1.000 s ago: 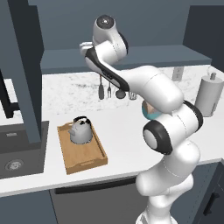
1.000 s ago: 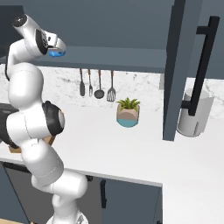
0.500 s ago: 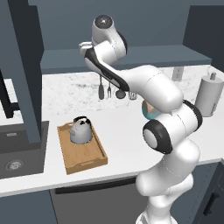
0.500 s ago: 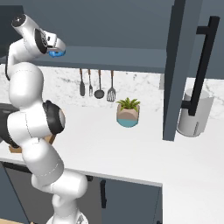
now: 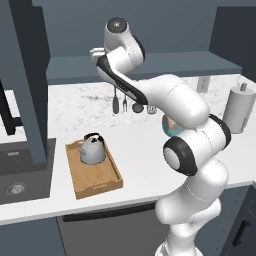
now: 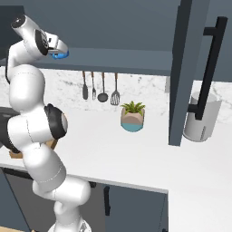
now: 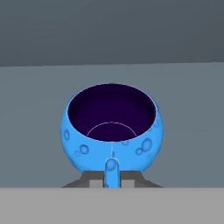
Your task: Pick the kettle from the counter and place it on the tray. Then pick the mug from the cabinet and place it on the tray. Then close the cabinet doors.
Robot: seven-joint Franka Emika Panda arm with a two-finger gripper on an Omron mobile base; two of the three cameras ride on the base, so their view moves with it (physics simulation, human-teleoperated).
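Sink (image 5: 17,187), far left of my left base feed: dark basin set into the counter (image 5: 140,160), not part of the job

Left cabinet door (image 5: 25,80): swung open, its panel hanging forward over the sink edge; closing it is the last step, not yet done

Tray (image 5: 95,175): wooden, on the counter just right of the sink

Kettle (image 5: 93,149): upright inside the tray toward its rear end, so I judge the first placement finished

Gripper (image 6: 58,50): raised to the cabinet (image 6: 113,27) shelf, wrist reaching in over the shelf board. In the hand feed the two fingertips (image 7: 89,181) show as grey stubs low in the picture, one to either side of the mug's handle; they are clamped on it

Mug (image 7: 111,127): bright blue, upright on the shelf, dead ahead of the fingers and close, mouth up. Its little loop handle points straight back at the hand and sits between the two fingertips. The grip is already made: the handle is pinched in the gap, the round body just beyond it

Utensils (image 6: 99,86): hanging on the backsplash below the shelf

Plant pot (image 6: 132,118): on the counter, well clear of the tray

Right cabinet door (image 6: 186,68): open, bar handle (image 6: 208,68) facing me
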